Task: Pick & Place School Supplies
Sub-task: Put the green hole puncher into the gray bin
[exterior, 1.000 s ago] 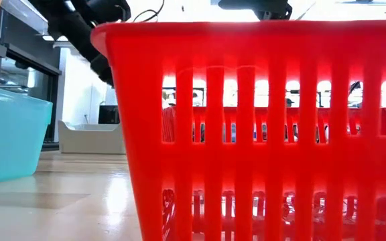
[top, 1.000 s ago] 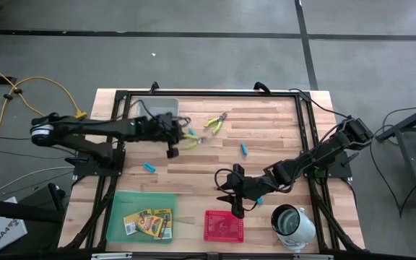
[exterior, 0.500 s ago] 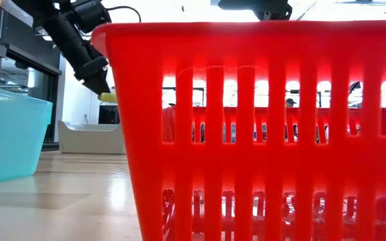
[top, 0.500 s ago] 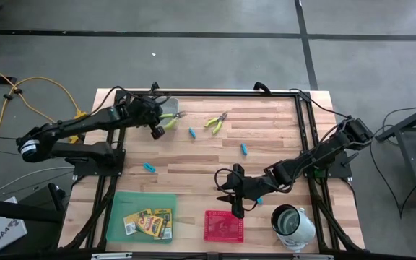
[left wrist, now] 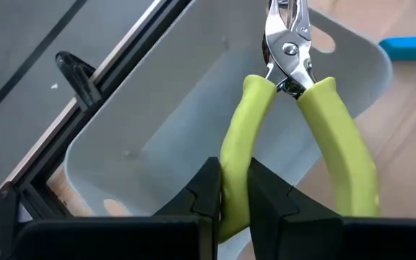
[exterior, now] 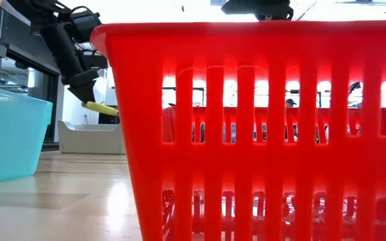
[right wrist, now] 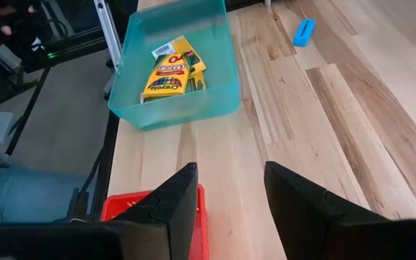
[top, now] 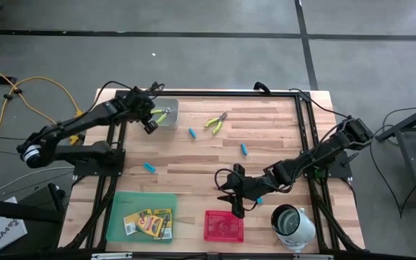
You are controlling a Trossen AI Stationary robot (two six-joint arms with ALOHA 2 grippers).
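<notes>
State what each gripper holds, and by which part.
The left gripper holds the pliers by one yellow-green handle, over the clear tray. The right gripper is open and holds nothing.

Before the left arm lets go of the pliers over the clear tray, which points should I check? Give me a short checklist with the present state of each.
1. Grip: the left gripper is shut on one yellow-green handle of the pliers. Ok.
2. Position: the pliers hang over the clear tray at the table's far left corner. Ok.
3. Tray content: the part of the clear tray seen from the left wrist is bare; the rest is hidden. Cannot tell.
4. Height above the tray floor: the low view shows the pliers in the air, but the tray floor is hidden there. Cannot tell.
5. Other arm: the right gripper is open, near the red basket, far from the tray. Ok.
</notes>
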